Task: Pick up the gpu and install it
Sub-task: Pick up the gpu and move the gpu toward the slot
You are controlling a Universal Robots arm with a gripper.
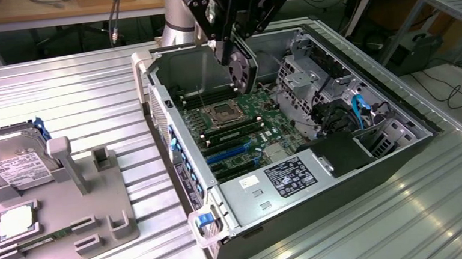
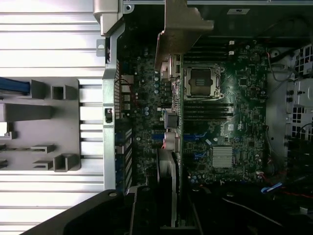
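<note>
Exterior view shows the end effector (image 1: 234, 45) clenched on the top edge of the gpu (image 1: 246, 74), which hangs upright above the motherboard (image 1: 252, 134) inside the open computer case (image 1: 154, 92); the card looks light and stiff but fragile, best held by its edges.

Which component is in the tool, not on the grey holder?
The gpu, hanging edge-down over the open case; the hard drive sits at the grey holder.

Computer case (image 1: 341, 219) on counter (image 1: 67, 85), to exterior view's right of holder tray (image 1: 67, 206) carrying hard drive (image 1: 16, 166); gpu (image 1: 246, 74) gripped in tool (image 1: 229, 48), upright above motherboard (image 1: 247, 123) inside case.
</note>
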